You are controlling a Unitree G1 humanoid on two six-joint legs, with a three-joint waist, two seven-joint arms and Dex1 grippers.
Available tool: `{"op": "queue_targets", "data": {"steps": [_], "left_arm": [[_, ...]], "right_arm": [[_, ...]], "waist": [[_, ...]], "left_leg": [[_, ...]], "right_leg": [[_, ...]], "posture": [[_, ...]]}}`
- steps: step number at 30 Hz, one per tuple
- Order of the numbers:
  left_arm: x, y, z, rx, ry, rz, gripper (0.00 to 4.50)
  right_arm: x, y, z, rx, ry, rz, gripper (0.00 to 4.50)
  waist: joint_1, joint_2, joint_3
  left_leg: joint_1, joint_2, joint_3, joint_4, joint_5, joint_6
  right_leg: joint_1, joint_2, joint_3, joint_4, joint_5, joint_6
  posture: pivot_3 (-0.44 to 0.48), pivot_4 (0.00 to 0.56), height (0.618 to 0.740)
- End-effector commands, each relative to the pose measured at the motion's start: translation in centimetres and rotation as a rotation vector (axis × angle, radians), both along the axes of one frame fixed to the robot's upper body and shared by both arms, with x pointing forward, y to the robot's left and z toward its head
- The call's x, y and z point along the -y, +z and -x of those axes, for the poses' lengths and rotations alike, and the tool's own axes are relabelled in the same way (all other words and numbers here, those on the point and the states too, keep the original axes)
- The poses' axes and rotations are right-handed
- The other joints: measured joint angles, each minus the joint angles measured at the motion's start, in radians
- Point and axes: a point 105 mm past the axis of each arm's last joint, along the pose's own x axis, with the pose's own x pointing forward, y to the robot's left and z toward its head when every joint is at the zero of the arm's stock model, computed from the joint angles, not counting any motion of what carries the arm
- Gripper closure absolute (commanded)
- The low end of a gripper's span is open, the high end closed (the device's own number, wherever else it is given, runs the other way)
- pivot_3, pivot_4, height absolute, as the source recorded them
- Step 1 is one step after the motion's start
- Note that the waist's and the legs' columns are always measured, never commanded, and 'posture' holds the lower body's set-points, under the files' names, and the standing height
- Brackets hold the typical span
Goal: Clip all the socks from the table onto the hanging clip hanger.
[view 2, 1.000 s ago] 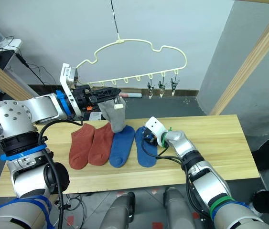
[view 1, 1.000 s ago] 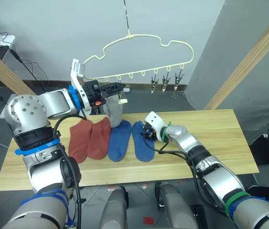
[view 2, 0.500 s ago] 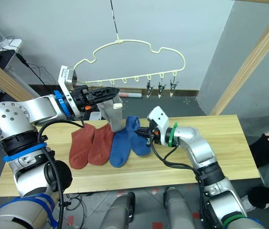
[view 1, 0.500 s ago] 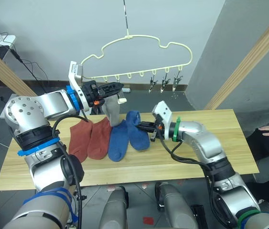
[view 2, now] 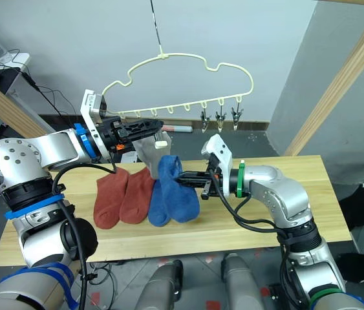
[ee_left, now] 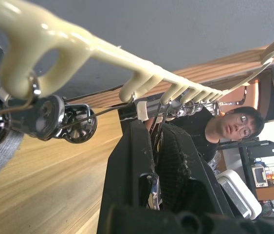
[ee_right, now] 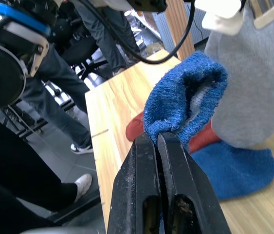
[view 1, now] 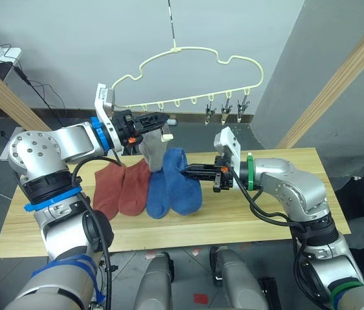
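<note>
While the table [view 1: 278, 206] carries two rust-red socks [view 1: 118, 187] and a flat blue sock [view 1: 158, 192], the clip hanger [view 1: 188, 81] hangs above with a grey sock [view 1: 154, 152] clipped on. Right gripper [view 1: 186, 170] pinches a lifted blue sock [view 1: 180, 181]; left gripper [view 1: 161, 119] is clamped at a clip.

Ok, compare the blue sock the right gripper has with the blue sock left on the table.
The held blue sock is pinched at its cuff by the right gripper and hangs lifted, toe end clear of the table; the other blue sock lies flat, untouched, beside the rust-red socks. Both are the same blue knit and look alike in size.
</note>
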Motion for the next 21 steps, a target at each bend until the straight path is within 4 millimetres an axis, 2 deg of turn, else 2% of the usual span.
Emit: {"op": "queue_targets", "data": {"steps": [1,15,21], "left_arm": [[0.3,-0.2,0.6,0.001,-0.029,-0.019,4.36],[0.5,-0.3,1.0,0.011,-0.045,-0.023,4.36],[0.6,-0.2,1.0,0.011,-0.047,-0.019,4.36]], "right_arm": [[-0.5,1.4,0.3,0.029,0.022,-0.045,4.48],[-1.1,2.7,0.1,0.008,0.018,-0.105,4.48],[-1.2,2.6,0.0,0.005,0.013,-0.104,4.48]], "waist": [[0.000,0.000,0.000],[0.001,0.000,0.000],[0.001,0.000,0.000]], "left_leg": [[0.000,0.000,0.000,0.000,0.000,0.000],[0.000,0.000,0.000,0.000,0.000,0.000],[0.000,0.000,0.000,0.000,0.000,0.000]], "right_leg": [[0.000,0.000,0.000,0.000,0.000,0.000],[0.000,0.000,0.000,0.000,0.000,0.000],[0.000,0.000,0.000,0.000,0.000,0.000]], "posture": [[-0.023,0.303,0.740],[-0.020,0.299,0.740],[-0.017,0.308,0.740]]}}
